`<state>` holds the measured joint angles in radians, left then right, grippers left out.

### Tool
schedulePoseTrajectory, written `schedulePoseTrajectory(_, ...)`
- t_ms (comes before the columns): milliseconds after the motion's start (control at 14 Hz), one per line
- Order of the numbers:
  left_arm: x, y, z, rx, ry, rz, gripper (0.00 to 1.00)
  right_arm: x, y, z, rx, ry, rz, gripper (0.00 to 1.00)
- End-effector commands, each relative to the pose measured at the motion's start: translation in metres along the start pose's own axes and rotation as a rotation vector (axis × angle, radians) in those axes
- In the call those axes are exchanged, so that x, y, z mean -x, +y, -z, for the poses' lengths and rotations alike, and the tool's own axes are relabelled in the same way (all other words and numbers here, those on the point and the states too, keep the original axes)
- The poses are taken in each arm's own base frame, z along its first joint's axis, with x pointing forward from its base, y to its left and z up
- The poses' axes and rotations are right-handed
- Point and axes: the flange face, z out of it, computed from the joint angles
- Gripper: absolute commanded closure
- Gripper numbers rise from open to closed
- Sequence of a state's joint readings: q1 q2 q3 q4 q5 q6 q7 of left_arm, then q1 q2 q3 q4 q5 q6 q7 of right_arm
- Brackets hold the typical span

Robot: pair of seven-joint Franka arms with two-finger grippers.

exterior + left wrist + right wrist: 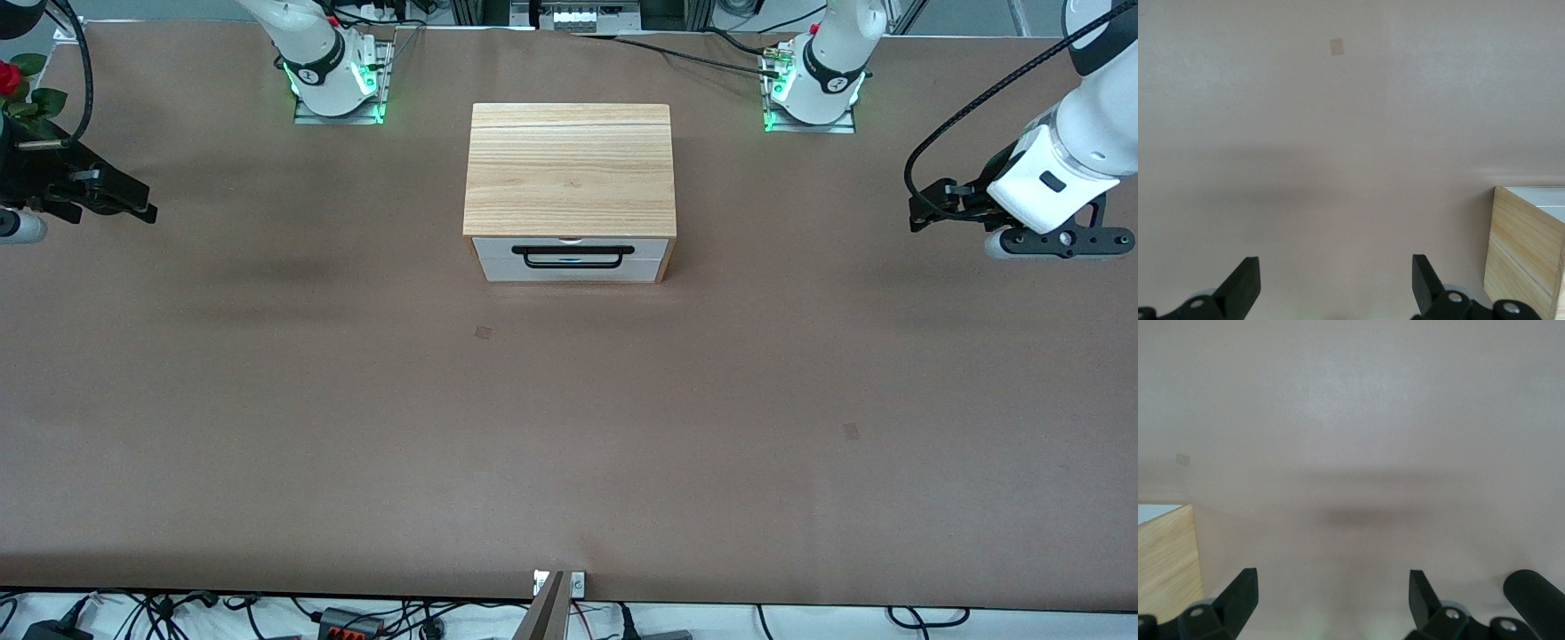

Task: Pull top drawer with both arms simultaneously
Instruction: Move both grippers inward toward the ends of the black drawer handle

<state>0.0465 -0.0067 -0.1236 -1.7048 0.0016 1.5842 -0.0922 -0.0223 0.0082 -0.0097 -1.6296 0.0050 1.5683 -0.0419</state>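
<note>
The top drawer (491,250) has a white front with a long black bar handle (573,256). It sits shut in the light-wood cabinet (569,169) at the middle of the table, facing the front camera. My left gripper (917,213) hangs open and empty over the left arm's end of the table, well apart from the cabinet. My right gripper (142,206) hangs open and empty over the right arm's end. In the left wrist view the gripper (1335,265) is spread over bare table, with the cabinet's corner (1525,253) at the edge. The right wrist view shows its gripper (1332,579) likewise, beside the cabinet (1168,560).
The brown table (569,427) bears two small square marks (483,332) (851,431). A red rose (9,78) shows at the right arm's end. Cables run along the table's edge by the arm bases (676,49).
</note>
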Motion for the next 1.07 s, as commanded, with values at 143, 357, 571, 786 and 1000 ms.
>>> schedulePoseTrajectory(143,-0.002,0.000,0.006,-0.015,0.008,-0.012,0.00,0.003,-0.003,0.003,-0.007,-0.013,-0.002,0.00)
schedulePoseTrajectory(357,-0.006,-0.007,0.002,-0.004,-0.005,-0.005,0.00,0.004,-0.005,0.002,-0.008,-0.024,0.003,0.00)
schedulePoseTrajectory(571,-0.015,0.004,-0.001,-0.003,-0.011,-0.031,0.00,0.009,-0.007,-0.004,-0.009,-0.077,0.001,0.00)
schedulePoseTrajectory(786,-0.023,0.019,-0.017,0.026,-0.040,-0.051,0.00,0.008,-0.013,-0.016,-0.012,-0.139,0.018,0.00)
schedulePoseTrajectory(1000,-0.045,0.039,-0.055,0.230,-0.108,-0.037,0.00,-0.005,-0.013,-0.038,-0.022,-0.171,0.025,0.00)
